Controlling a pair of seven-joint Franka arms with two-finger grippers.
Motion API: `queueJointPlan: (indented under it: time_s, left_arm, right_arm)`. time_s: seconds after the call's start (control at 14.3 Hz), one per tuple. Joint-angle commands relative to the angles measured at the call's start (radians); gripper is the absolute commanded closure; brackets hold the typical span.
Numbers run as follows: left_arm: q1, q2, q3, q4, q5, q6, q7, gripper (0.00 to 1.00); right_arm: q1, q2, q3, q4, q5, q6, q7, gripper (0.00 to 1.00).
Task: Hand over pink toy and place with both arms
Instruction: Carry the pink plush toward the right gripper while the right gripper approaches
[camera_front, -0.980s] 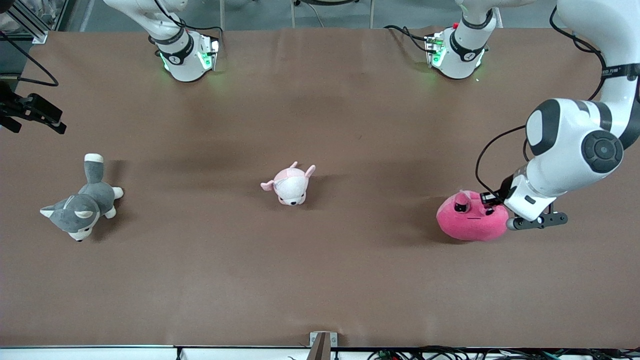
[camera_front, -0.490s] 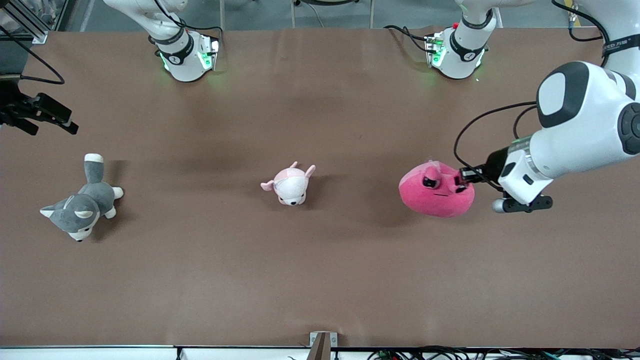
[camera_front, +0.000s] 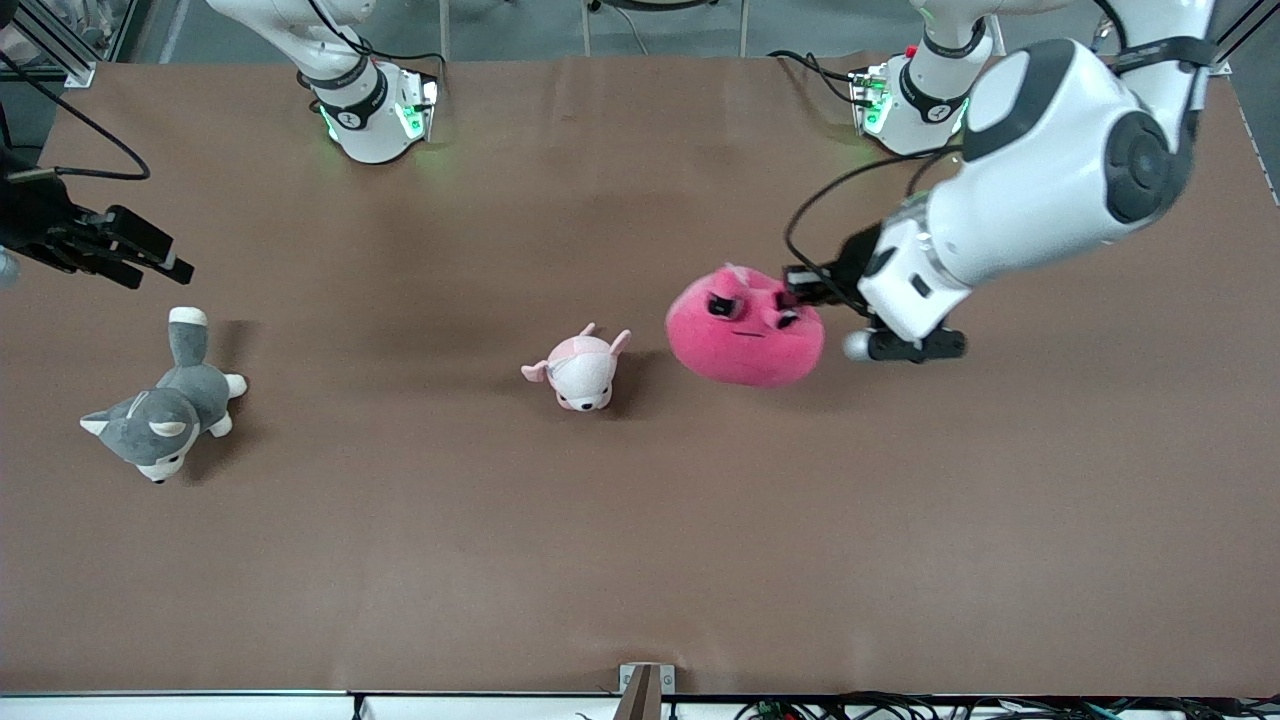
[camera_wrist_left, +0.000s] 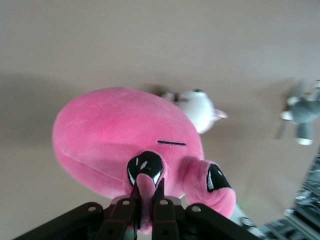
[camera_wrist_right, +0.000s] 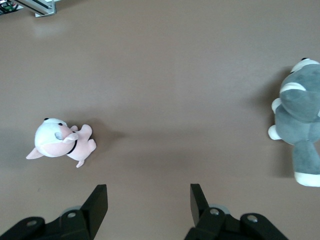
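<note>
My left gripper (camera_front: 806, 287) was up over the table (camera_front: 640, 560), roughly mid-length, a bit toward the left arm's end. Fingers (camera_wrist_left: 162, 212) were pinched tight on a small nub of the pink toy (camera_front: 745, 325), w/ the nub squeezed between them in the left wrist view. Toy (camera_wrist_left: 130, 137) hung from that grip, clear of the table surface, its shadow lying on the brown cloth under it. Black eyes and thin mouth line faced up toward the front camera.

Pale pink-and-white plush (camera_front: 580, 370) lay on the table just beside the held toy, toward the right arm's end; the two were apart, not touching. In the left wrist view it (camera_wrist_left: 197, 107) showed partly hidden by the toy's body.

Grey-and-white plush dog (camera_front: 165, 405) lay well apart from both, near the right arm's end of the table. Also seen in the right wrist view (camera_wrist_right: 299, 132), w/ the pale plush (camera_wrist_right: 60, 142) well apart from it.

My right gripper (camera_front: 135, 250) hovered over the table edge at the right arm's end, above the spot just farther from the front camera than the grey dog. Fingers (camera_wrist_right: 97, 202) were spread apart, nothing between them; bare table showed in the gap.
</note>
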Motion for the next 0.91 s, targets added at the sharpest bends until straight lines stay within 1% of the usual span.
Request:
queueJointPlan:
  time_s: [0.0,0.14,0.21,0.35,0.42,0.49,0.7,0.84]
  left_arm:
    - [-0.085,0.055,-0.018,0.078,-0.033,0.091,-0.124,1.0]
    - [-0.179,0.076,-0.019,0.104,-0.033,0.197,-0.261,1.0]
    - [-0.228,0.096,-0.018,0.12,-0.033,0.244,-0.329,1.0]
    - [-0.311,0.144,-0.012,0.152,-0.03,0.382,-0.458,1.0]
    - [-0.335,0.171,-0.01,0.172,-0.024,0.418,-0.487,1.0]
    - [-0.366,0.199,-0.001,0.204,-0.02,0.426,-0.492,1.0]
    - [-0.483,0.262,0.085,0.291,-0.021,0.435,-0.538,1.0]
    - [-0.558,0.291,0.146,0.319,-0.021,0.478,-0.583,1.0]
  right_arm:
    - [0.008,0.001,-0.002,-0.001,0.07,0.007,0.005,0.25]
    - [0.008,0.011,-0.002,-0.001,0.148,0.006,0.005,0.25]
    - [0.01,0.013,0.0,-0.001,0.162,0.006,0.005,0.25]
    - [0.031,0.013,0.001,0.0,0.176,0.009,0.006,0.25]
    - [0.035,0.013,0.0,0.0,0.197,0.009,0.006,0.25]
    - [0.038,0.013,0.001,0.0,0.207,0.007,0.006,0.25]
    - [0.068,0.017,0.003,0.014,0.213,0.004,0.024,0.25]
    - [0.105,0.025,0.003,0.028,0.213,0.001,0.125,0.25]
